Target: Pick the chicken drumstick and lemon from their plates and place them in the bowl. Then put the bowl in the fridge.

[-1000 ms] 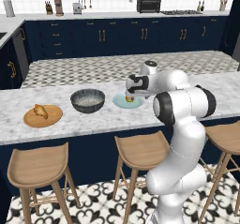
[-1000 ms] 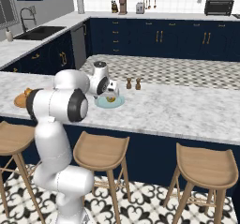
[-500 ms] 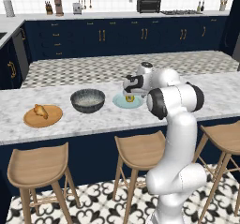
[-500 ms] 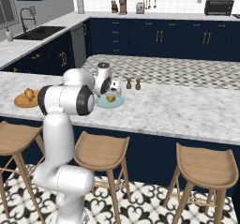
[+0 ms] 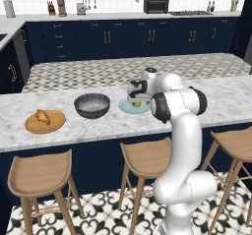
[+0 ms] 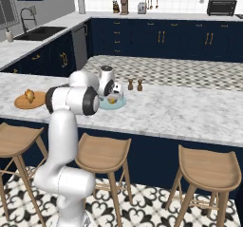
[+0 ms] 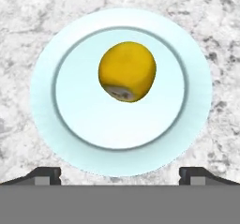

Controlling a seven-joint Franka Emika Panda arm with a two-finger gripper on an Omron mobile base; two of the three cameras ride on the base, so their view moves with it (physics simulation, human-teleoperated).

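Observation:
The lemon [image 7: 127,71] is a round yellow fruit lying on the pale light-blue plate [image 7: 44,85], a little beyond the plate's middle in the hand view. My gripper [image 7: 120,174] hovers straight above that plate, open, with nothing between its fingertips [image 7: 47,174]. From the base, the gripper [image 5: 137,96] hangs just over the lemon [image 5: 138,103] and its plate [image 5: 126,108]. Left of that stands the dark speckled bowl [image 5: 92,105]. Further left, the chicken drumstick [image 5: 42,116] rests on the tan wooden plate [image 5: 49,126]. The fridge is out of view.
All of it sits on a marble island counter [image 5: 98,131] with wooden stools [image 5: 145,158] along its near side. Two small shakers [image 6: 135,84] stand just behind the blue plate [image 6: 114,106]. Navy cabinets line the back wall and a sink [image 6: 40,31] lies far left.
My elbow has swung left, bringing the arm more upright. The hand has stayed over the light-blue plate, drifting only slightly. The jaws have remained open.

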